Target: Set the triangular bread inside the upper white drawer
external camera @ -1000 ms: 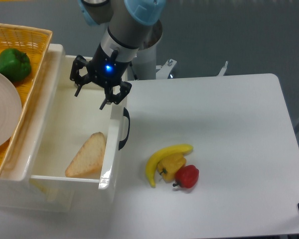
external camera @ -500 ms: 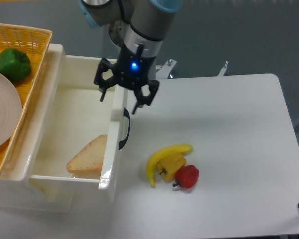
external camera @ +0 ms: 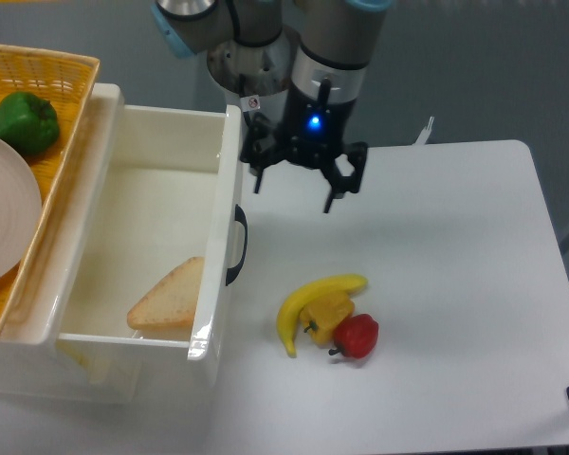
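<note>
While the bread (external camera: 168,299) is lying flat inside the white drawer (external camera: 229,152) near its front wall, the gripper (external camera: 299,189), fingers spread and empty, is swinging away over the table (external camera: 455,265), suggesting placement is done.

No readable text, nos. or brand marks anywhere. Small white sticker on robot arm (external camera: 253,101) has red/black print, too blurred to read.
</note>
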### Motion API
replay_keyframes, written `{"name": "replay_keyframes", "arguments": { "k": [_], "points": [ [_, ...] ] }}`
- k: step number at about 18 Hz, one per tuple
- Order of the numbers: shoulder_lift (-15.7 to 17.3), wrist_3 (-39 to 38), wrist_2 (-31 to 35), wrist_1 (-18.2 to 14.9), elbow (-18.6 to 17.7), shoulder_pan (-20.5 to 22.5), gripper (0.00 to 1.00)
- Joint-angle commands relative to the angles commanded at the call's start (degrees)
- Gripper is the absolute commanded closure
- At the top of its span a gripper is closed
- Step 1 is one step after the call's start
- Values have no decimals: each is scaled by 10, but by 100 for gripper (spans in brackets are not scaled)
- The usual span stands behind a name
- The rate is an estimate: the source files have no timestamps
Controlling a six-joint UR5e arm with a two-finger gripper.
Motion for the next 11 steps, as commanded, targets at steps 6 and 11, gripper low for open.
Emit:
{"name": "replay_keyframes", "arguments": {
  "k": [6,11],
  "points": [
    [-25,83,81,3,-2,-4,0],
    [-47,103,121,14,-2,-3,0]
  ]
}}
